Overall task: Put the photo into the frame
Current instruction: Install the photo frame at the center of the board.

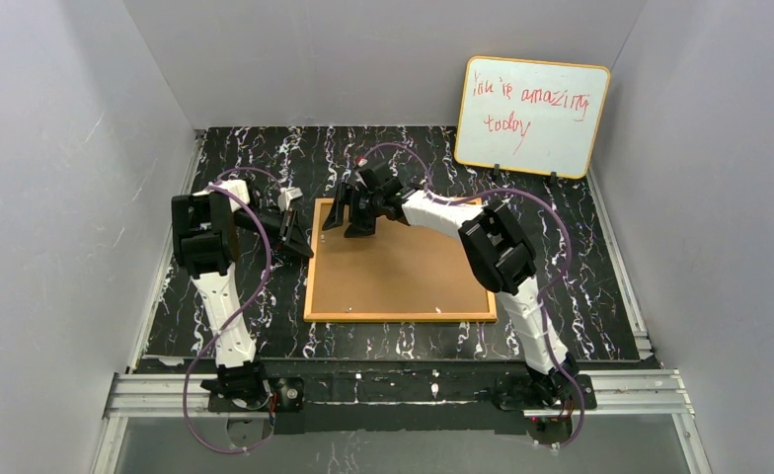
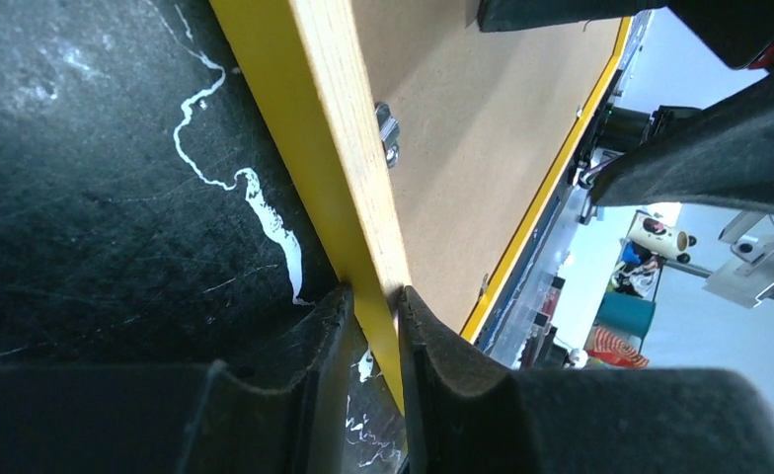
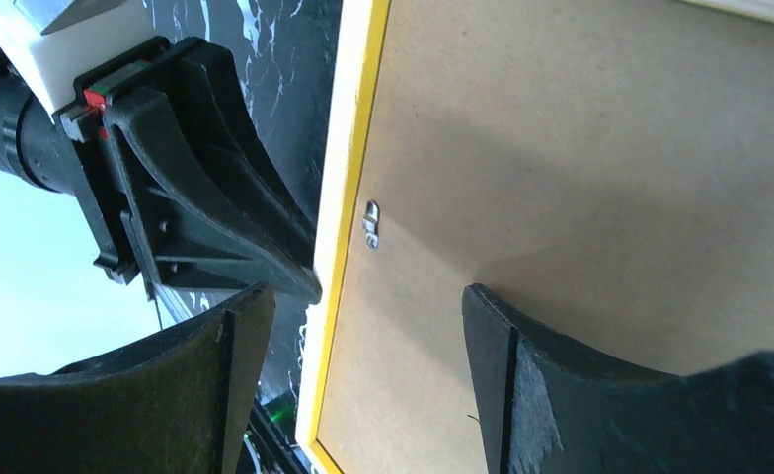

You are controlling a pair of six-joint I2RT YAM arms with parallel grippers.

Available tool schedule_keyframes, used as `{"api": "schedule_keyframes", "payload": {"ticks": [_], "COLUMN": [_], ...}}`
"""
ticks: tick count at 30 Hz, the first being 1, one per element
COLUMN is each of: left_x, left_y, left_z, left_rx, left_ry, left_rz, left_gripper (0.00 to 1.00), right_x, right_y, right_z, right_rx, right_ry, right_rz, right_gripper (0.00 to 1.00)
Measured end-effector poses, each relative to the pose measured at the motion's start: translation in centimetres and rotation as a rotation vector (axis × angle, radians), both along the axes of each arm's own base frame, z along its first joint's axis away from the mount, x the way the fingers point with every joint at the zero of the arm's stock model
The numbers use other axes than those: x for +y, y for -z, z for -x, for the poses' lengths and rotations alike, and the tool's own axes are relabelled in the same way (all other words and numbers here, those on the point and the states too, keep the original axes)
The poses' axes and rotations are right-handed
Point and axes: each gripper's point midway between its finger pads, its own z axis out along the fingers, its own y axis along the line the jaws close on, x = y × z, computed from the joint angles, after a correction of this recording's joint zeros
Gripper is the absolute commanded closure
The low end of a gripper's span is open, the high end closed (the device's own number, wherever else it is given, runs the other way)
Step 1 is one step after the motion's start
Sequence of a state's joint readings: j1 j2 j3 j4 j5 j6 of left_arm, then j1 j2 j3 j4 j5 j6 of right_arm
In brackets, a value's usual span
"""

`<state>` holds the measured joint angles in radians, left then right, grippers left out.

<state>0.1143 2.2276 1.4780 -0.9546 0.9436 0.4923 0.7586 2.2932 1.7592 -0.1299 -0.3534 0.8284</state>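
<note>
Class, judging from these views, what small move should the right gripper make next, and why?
Probably lower the right gripper onto the metal clip: its jaws stand open over the backing board, while the left gripper pinches the frame by its rim.

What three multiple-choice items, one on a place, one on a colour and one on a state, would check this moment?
1. Where is the whiteboard?
A. lying flat in the middle
B. upright at the far right
C. beside the left arm's base

2. What colour is the writing on it?
A. blue
B. green
C. red

3. How is the left gripper?
A. shut on the rim of the frame
B. open above the whiteboard
C. out of view

Key:
1 B, the top view shows it standing at the far right.
2 C, the letters are red.
3 A, the left wrist view shows its fingers pressed on either side of the yellow rim.
</note>
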Motion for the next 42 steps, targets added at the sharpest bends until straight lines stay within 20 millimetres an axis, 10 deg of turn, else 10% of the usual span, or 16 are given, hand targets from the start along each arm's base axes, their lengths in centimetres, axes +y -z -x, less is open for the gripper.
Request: {"api": "schedule_keyframes", "payload": {"ticks": [15,42], "left_x": [0.0,0.0], "left_y": [0.0,0.0], "left_z": [0.0,0.0], "left_rx": [0.025,0.029], "left_ry": [-0.044,-0.052], "left_rz": [-0.024,-0.03], "left_gripper": [0.87,0.88], "right_x": [4.0,5.2], "right_y": [0.4,0.4], "right_z": [0.0,0.7], "right_rx": [-0.004,0.046], "right_ry": [-0.06,-0.092], "right_rz": [-0.048,-0.114], "right_gripper": [0.27,0.31]}}
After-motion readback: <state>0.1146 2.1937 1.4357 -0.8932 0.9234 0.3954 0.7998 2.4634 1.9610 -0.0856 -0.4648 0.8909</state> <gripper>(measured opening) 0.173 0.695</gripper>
